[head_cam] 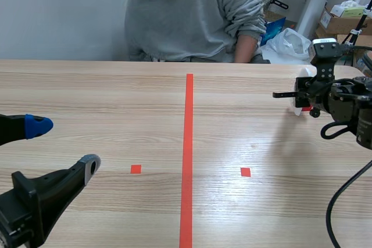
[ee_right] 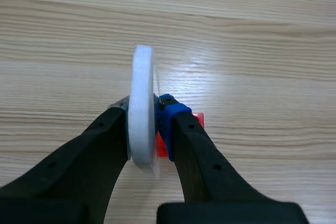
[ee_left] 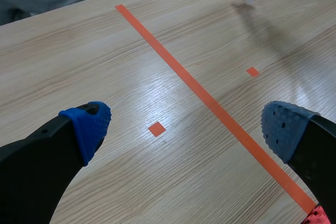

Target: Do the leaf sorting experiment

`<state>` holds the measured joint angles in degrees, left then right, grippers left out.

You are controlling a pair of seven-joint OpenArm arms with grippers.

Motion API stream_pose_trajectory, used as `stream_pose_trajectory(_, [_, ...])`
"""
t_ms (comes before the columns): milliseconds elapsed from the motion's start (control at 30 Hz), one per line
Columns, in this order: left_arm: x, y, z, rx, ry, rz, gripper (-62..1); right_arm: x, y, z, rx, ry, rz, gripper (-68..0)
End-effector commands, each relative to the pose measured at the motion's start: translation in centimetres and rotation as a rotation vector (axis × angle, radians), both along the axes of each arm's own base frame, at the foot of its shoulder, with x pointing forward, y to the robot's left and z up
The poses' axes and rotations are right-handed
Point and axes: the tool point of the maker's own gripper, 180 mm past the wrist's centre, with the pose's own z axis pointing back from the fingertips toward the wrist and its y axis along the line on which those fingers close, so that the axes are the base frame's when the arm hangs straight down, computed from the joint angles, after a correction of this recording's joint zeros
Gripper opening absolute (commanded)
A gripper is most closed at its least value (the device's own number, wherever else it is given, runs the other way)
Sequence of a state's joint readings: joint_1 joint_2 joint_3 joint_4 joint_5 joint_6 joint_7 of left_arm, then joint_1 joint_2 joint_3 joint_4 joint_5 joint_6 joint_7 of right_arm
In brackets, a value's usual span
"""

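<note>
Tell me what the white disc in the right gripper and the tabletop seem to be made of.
White disc: probably foam or matte plastic; thick rounded edge, no shine.
Table: wood or wood-look laminate; pale grain with a soft sheen.

A tape line (head_cam: 188, 143) runs down the middle of the table (head_cam: 116, 97) from near edge to far, with one tape square (head_cam: 135, 169) left of it and another (head_cam: 245, 172) right of it, both in the near half. The left gripper (head_cam: 65, 144) sits at the near left, fingers spread. The right gripper (ee_right: 143, 114) is at the far right, a disc (ee_right: 140, 77) standing on edge between its fingers. A person (head_cam: 192, 15) sits behind the far edge, opposite the line's far end
</note>
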<state>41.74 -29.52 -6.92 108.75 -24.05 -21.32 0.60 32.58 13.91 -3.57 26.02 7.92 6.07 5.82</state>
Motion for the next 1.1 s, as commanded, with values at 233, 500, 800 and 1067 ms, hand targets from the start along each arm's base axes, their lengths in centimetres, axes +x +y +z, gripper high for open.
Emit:
stream_pose_trajectory(233, [0.1, -0.3, 0.9, -0.021, -0.027, -0.004, 0.2, -1.3, -7.4, 1.8, -0.138, -0.025, -0.104, -65.8])
stream_pose_trajectory(500, [0.2, -0.3, 0.9, -0.021, -0.027, -0.004, 0.2, -1.8, -7.8, 1.5, -0.161, -0.014, -0.098, -54.3])
stream_pose_trajectory(800, [0.2, -0.3, 0.9, -0.021, -0.027, -0.004, 0.2, -2.2, -7.7, 0.9, -0.161, -0.006, -0.094, -40.7])
stream_pose_trajectory(1067, [0.2, -0.3, 0.9, -0.021, -0.027, -0.004, 0.2, -2.8, -7.7, 0.1, -0.178, 0.025, -0.085, -16.8])
